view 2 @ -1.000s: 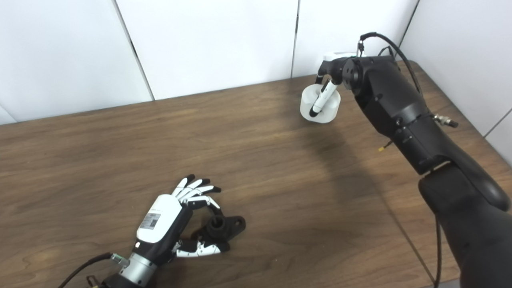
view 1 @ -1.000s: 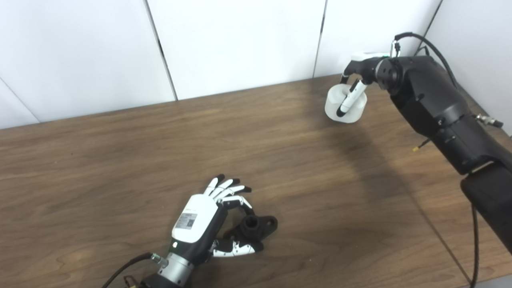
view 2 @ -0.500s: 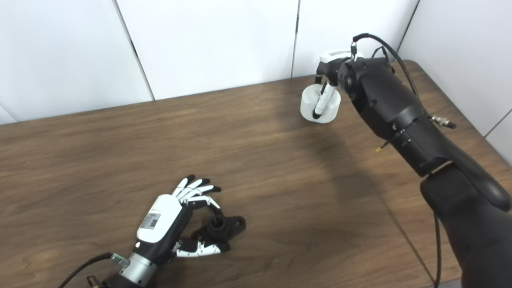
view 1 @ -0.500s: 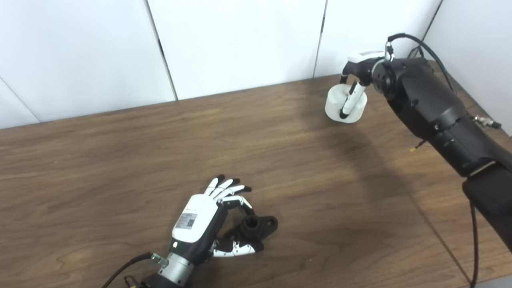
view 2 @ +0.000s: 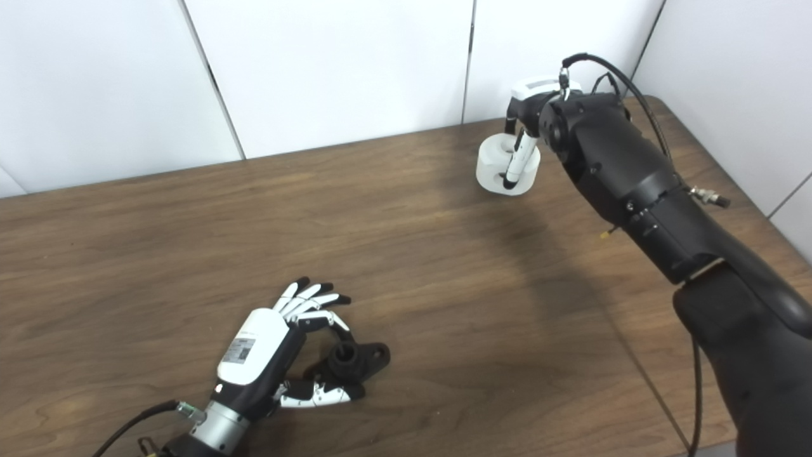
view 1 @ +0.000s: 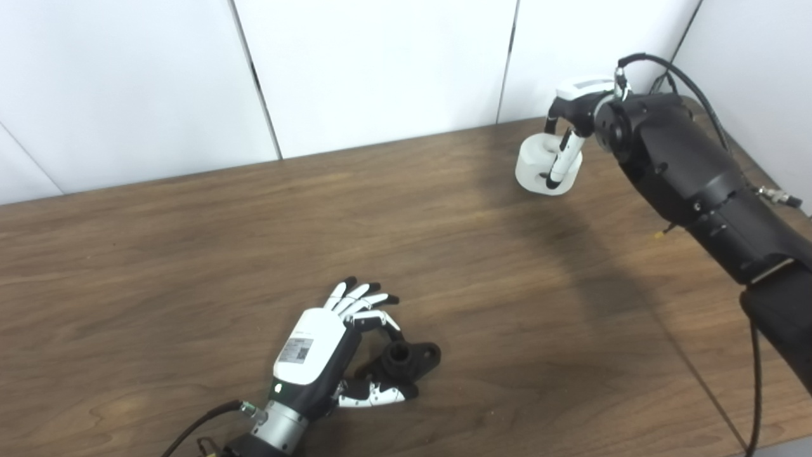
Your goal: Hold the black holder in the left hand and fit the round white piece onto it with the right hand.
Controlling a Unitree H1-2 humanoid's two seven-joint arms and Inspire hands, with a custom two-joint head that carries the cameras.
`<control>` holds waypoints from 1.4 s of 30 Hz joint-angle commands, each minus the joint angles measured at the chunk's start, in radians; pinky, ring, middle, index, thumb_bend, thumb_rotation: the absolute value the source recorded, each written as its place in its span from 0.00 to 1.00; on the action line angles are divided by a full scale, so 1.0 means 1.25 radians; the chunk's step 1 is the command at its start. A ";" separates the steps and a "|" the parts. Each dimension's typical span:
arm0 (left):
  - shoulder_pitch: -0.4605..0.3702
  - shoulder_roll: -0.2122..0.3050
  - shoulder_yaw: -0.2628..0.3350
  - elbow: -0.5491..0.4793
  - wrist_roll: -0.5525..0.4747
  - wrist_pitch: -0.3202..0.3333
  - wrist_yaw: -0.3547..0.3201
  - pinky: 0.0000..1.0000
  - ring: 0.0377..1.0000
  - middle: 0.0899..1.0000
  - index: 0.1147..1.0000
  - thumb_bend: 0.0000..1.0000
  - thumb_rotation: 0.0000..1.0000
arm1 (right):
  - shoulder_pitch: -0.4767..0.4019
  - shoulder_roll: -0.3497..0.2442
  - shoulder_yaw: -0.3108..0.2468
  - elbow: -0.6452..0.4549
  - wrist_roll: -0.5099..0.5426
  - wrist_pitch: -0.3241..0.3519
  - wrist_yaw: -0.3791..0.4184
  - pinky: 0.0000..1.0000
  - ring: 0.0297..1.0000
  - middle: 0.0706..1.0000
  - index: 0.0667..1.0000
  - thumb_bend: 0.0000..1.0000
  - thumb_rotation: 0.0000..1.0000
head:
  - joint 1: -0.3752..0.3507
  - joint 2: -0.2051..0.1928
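Black holder (view 1: 406,360) lies flat, socket facing up.

Label on the left hand (view 1: 315,346): small grey sticker with a code square, print too small to read.
Other readable text: none that I can make out.

right hand (view 1: 574,111) mostly hidden behind its arm, grip on round white piece (view 1: 539,166) perhaps closed
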 commanded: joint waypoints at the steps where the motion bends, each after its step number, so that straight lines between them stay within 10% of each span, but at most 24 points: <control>1: 0.010 0.005 -0.003 0.007 0.011 0.006 -0.015 1.00 0.91 0.80 0.42 0.51 0.06 | -0.030 -0.023 -0.014 -0.022 -0.017 0.000 -0.016 1.00 1.00 0.98 0.70 0.94 0.32 | 0.001 0.001; 19: 0.008 0.003 -0.004 0.010 0.016 0.007 -0.012 1.00 0.91 0.80 0.42 0.51 0.06 | -0.027 -0.017 -0.025 -0.017 -0.012 0.002 -0.024 1.00 1.00 0.97 0.68 0.91 0.33 | 0.003 0.002; 27: 0.008 0.003 -0.004 0.005 0.016 0.012 -0.017 1.00 0.91 0.80 0.42 0.51 0.06 | -0.012 0.009 -0.078 -0.019 0.001 0.007 -0.071 1.00 1.00 0.83 0.52 0.87 0.21 | 0.006 0.003; 30: 0.008 0.001 -0.004 0.004 0.018 0.012 -0.015 1.00 0.91 0.80 0.42 0.51 0.06 | -0.006 0.013 -0.087 -0.019 0.008 0.005 -0.094 0.99 0.97 0.81 0.46 0.56 0.15 | 0.006 0.003; 42: 0.006 -0.002 -0.001 0.002 0.020 0.017 -0.013 1.00 0.91 0.80 0.42 0.51 0.06 | 0.010 0.015 -0.086 -0.020 0.019 -0.002 -0.137 0.91 0.90 0.78 0.45 0.52 0.13 | 0.008 0.006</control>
